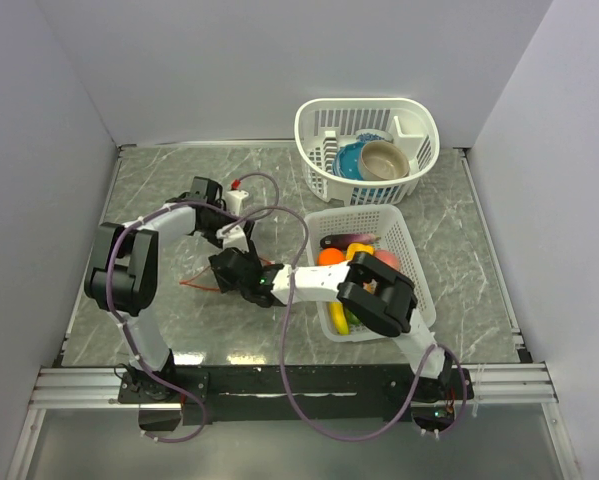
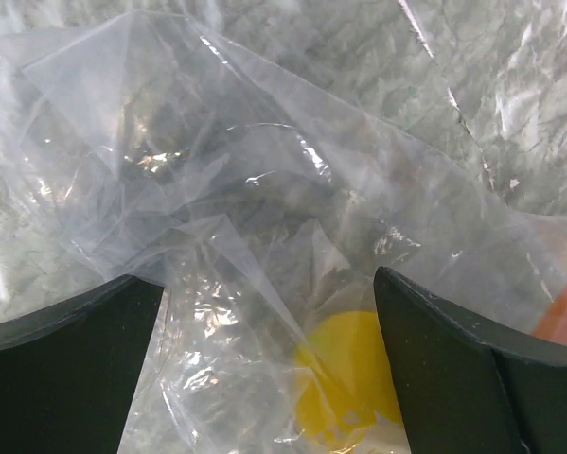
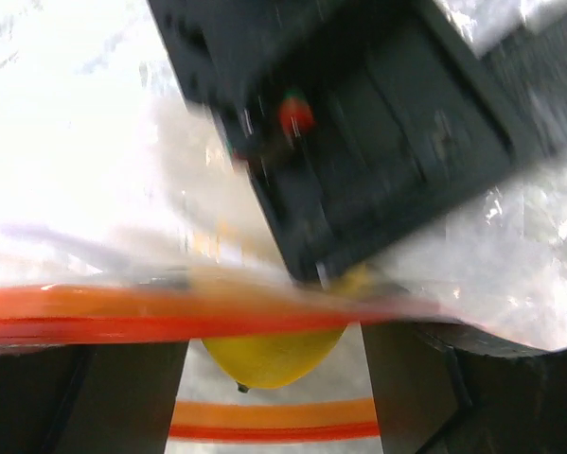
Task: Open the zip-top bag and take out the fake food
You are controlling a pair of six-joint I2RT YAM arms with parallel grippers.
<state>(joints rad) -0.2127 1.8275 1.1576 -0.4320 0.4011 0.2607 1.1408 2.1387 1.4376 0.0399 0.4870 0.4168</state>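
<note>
Enclosing one yellow fake food (image 2: 351, 371), one zip-top bag (image 2: 264, 218).

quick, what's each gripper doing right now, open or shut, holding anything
Left gripper: open, fingers spread over the clear bag.
Right gripper: cannot tell; fingers apart around a yellow toy at the bag's orange zipper strip, view blurred.

Top view evenly lit, right wrist view blurred and overexposed, glints speckling the zip-top bag (image 2: 264, 189).
</note>
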